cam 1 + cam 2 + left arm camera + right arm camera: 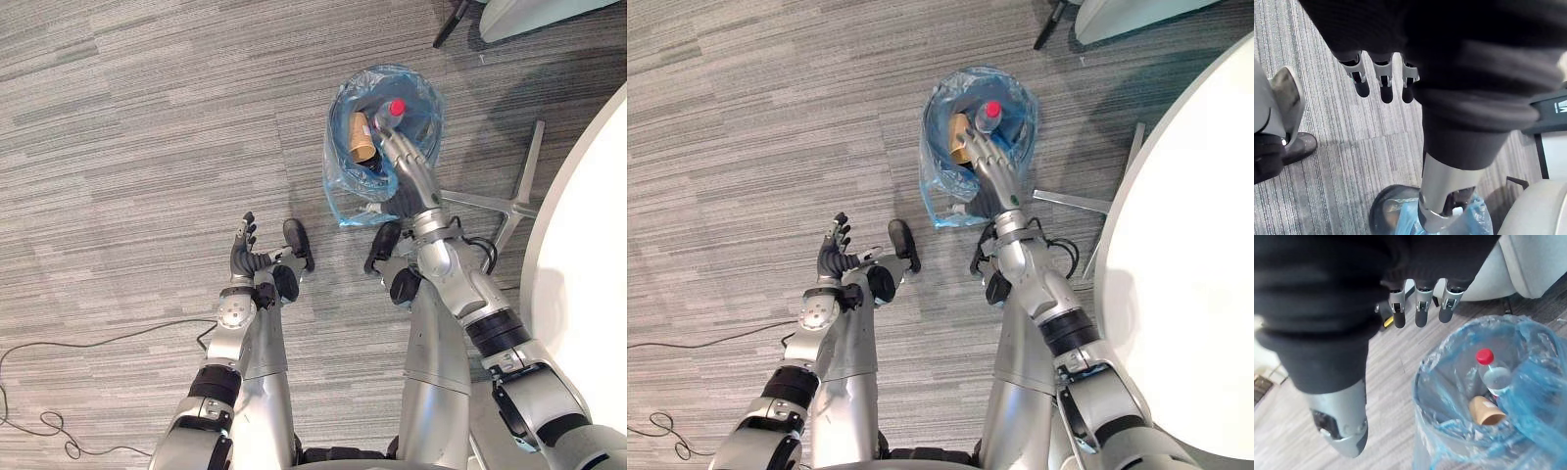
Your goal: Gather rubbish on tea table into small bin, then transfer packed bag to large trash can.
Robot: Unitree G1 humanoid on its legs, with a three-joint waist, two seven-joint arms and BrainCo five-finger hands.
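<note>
Right wrist view: cup [1488, 412] beside bottle [1495, 377] in bag [1547, 382]

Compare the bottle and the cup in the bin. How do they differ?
The bottle is clear plastic, while the cup is tan and opaque. The bottle is closed with a red cap, but the cup's mouth is open. The bottle stands roughly cap-up, and the cup lies tilted next to it. Both sit inside the blue bag.
</note>
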